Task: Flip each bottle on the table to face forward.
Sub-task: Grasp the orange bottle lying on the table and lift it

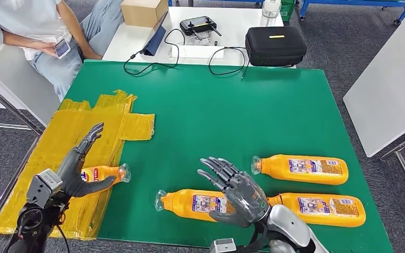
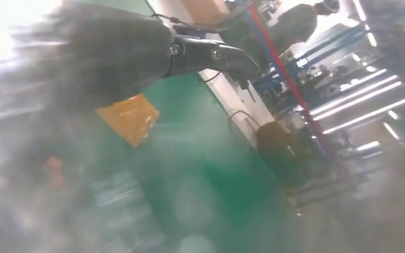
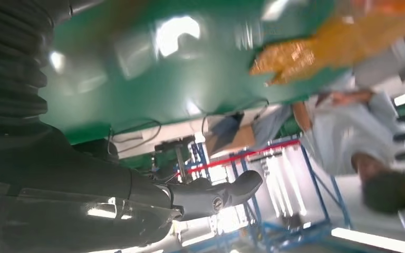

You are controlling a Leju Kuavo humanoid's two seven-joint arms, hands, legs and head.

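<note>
Several orange bottles lie on their sides on the green table (image 1: 216,105), caps to the left. One bottle (image 1: 107,172) lies on the yellow tape patch (image 1: 74,132), partly hidden behind my left hand (image 1: 79,168), whose fingers are spread with nothing held. My right hand (image 1: 237,192) hovers with fingers apart over the right end of the middle bottle (image 1: 190,203). Two more bottles (image 1: 300,168) (image 1: 324,210) lie to its right. Both wrist views are blurred: in each, the hand (image 2: 111,58) (image 3: 84,200) is seen over the green table (image 2: 205,174) (image 3: 137,79).
A person (image 1: 37,26) sits at the far left corner holding a phone. Behind the green table a white table (image 1: 126,39) carries a cardboard box (image 1: 143,11), a controller (image 1: 200,25), cables and a black case (image 1: 275,45). Another white table (image 1: 390,89) stands to the right.
</note>
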